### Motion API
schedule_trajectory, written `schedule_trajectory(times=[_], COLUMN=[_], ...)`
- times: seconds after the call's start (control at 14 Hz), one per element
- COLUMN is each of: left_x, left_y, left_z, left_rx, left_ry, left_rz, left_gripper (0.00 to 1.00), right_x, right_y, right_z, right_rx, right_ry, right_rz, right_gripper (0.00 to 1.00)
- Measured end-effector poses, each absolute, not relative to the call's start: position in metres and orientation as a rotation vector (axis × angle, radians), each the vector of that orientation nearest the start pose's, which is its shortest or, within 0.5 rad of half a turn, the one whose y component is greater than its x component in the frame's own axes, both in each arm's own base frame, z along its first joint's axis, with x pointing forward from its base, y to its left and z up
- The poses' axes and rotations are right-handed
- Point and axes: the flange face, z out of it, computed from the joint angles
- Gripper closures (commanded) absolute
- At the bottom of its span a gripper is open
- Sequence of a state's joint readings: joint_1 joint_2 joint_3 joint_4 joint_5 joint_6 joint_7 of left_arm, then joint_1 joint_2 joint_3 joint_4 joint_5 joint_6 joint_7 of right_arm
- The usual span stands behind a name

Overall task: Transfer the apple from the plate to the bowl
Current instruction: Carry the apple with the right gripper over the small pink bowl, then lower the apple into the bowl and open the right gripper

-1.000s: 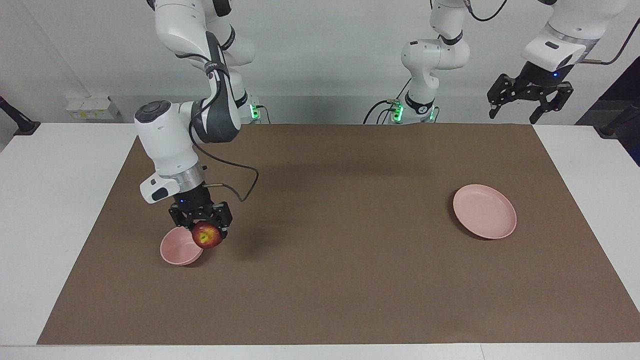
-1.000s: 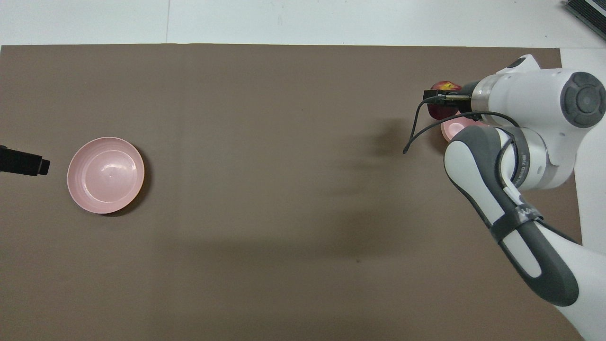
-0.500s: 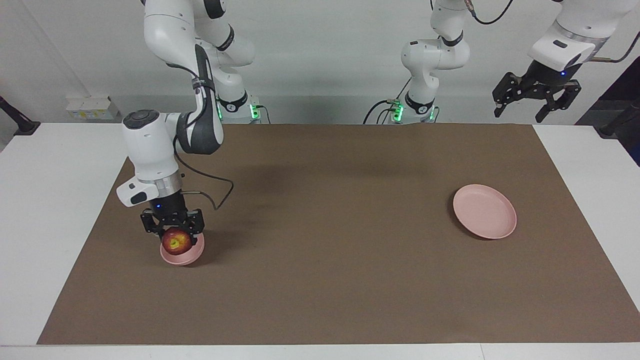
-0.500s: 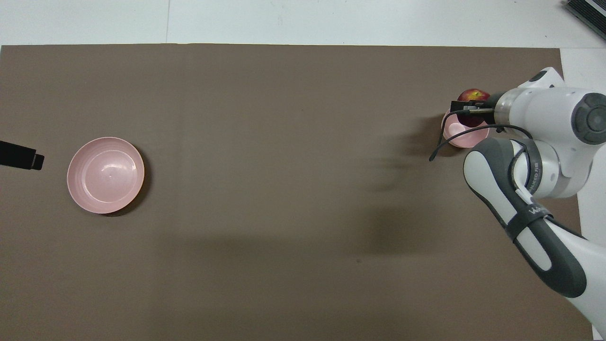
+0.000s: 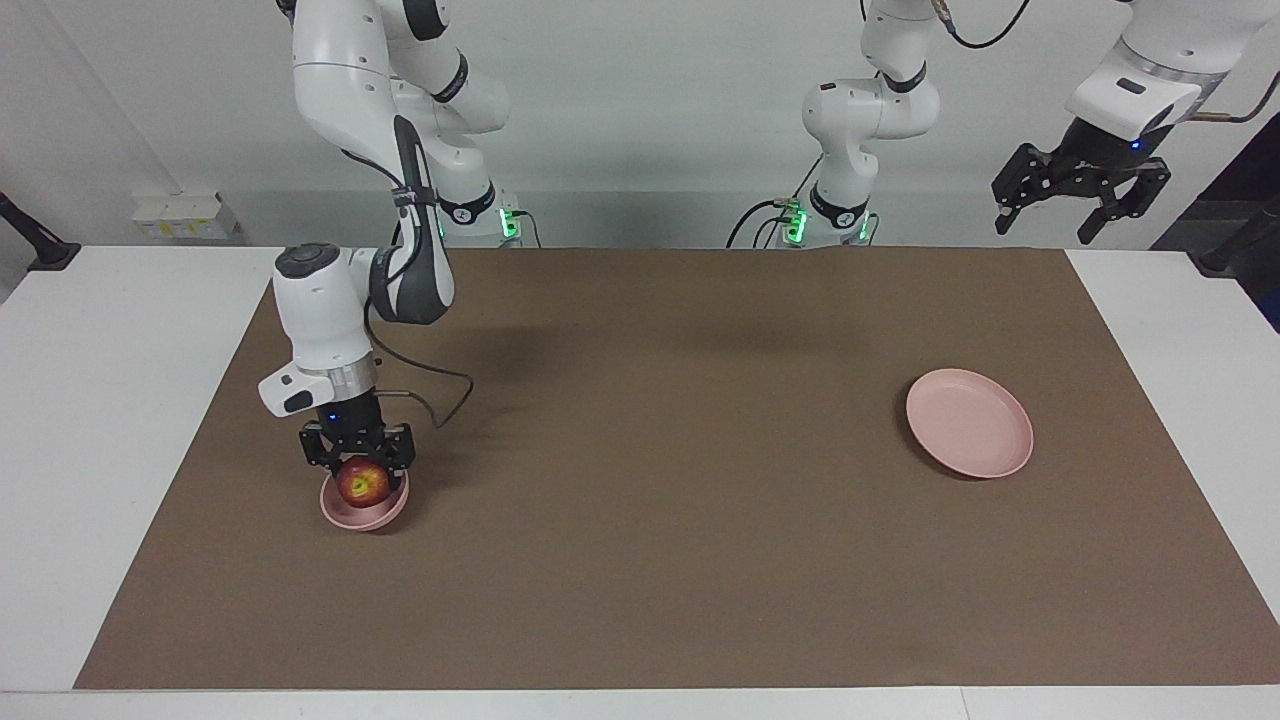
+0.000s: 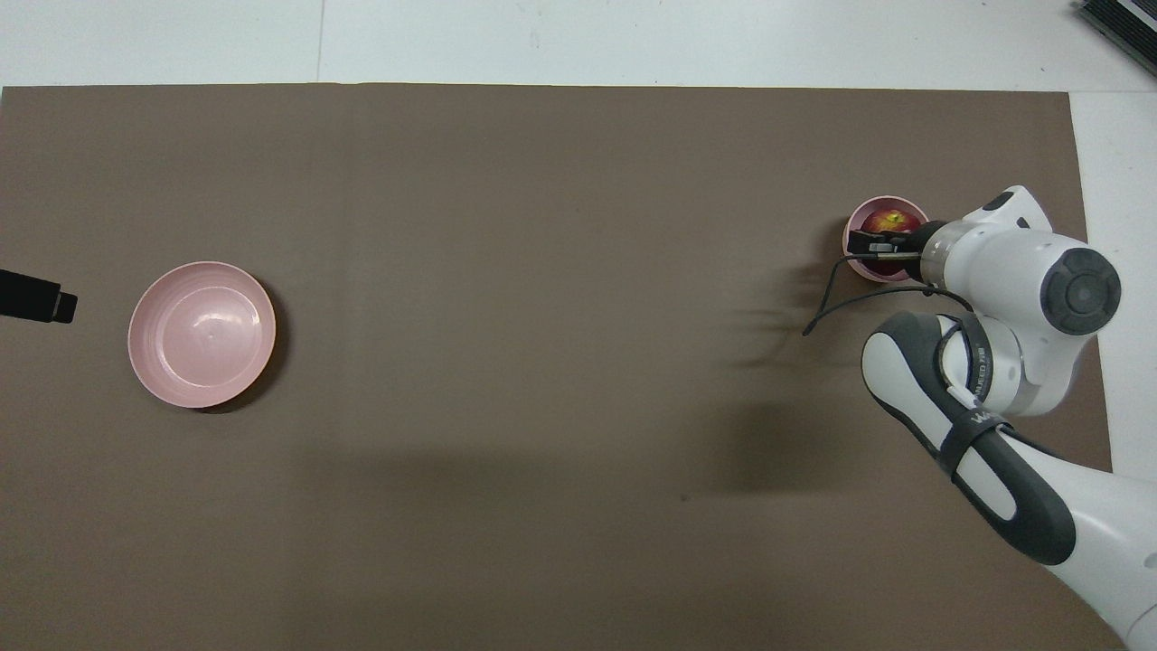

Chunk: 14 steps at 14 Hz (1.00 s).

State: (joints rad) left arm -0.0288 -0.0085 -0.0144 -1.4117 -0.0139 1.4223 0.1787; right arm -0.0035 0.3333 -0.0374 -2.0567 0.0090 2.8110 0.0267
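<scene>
The dark red apple (image 5: 363, 484) (image 6: 888, 221) with its yellow-green patch hangs in the mouth of the small pink bowl (image 5: 385, 514) (image 6: 854, 246), toward the right arm's end of the table. My right gripper (image 5: 361, 472) (image 6: 890, 237) points down at a slant over the bowl and is shut on the apple. Whether the apple touches the bowl's bottom I cannot tell. The flat pink plate (image 5: 968, 422) (image 6: 201, 334) lies toward the left arm's end. My left gripper (image 5: 1045, 215) (image 6: 36, 303) waits high up beside the mat's corner, open, holding nothing.
A brown mat (image 5: 660, 500) covers most of the white table (image 5: 110, 330). A black cable (image 5: 440, 385) loops out from the right wrist above the mat, beside the bowl.
The right gripper carried the apple toward the right arm's end of the table and lowered it into the bowl's mouth. The left gripper rose slightly.
</scene>
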Motion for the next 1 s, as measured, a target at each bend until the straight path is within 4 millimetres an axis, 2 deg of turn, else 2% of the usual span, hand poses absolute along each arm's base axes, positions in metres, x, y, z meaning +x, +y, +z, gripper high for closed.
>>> schedule_trajectory(times=[0.14, 0.43, 0.57, 0.86, 1.0], left_x=[0.534, 0.533, 0.533, 0.532, 0.532], left_y=[-0.026, -0.026, -0.026, -0.025, -0.021], left_z=[0.69, 0.69, 0.69, 0.691, 0.691], left_rx=[-3.134, -3.134, -3.134, -3.134, -3.135], left_ry=[0.356, 0.356, 0.356, 0.354, 0.343], left_rz=[-0.028, -0.022, -0.022, -0.025, -0.027], left_gripper=[0.0, 0.0, 0.0, 0.0, 0.0], right_x=[0.629, 0.634, 0.637, 0.638, 0.638], right_y=[-0.027, -0.025, -0.023, -0.019, -0.017], right_z=[0.312, 0.325, 0.345, 0.406, 0.43], right_rx=[-3.079, -3.078, -3.09, -3.11, -3.121], right_ry=[0.114, 0.109, 0.105, 0.095, 0.091], right_rz=[-0.668, -0.666, -0.592, -0.434, -0.339], right_gripper=[0.0, 0.0, 0.0, 0.0, 0.0])
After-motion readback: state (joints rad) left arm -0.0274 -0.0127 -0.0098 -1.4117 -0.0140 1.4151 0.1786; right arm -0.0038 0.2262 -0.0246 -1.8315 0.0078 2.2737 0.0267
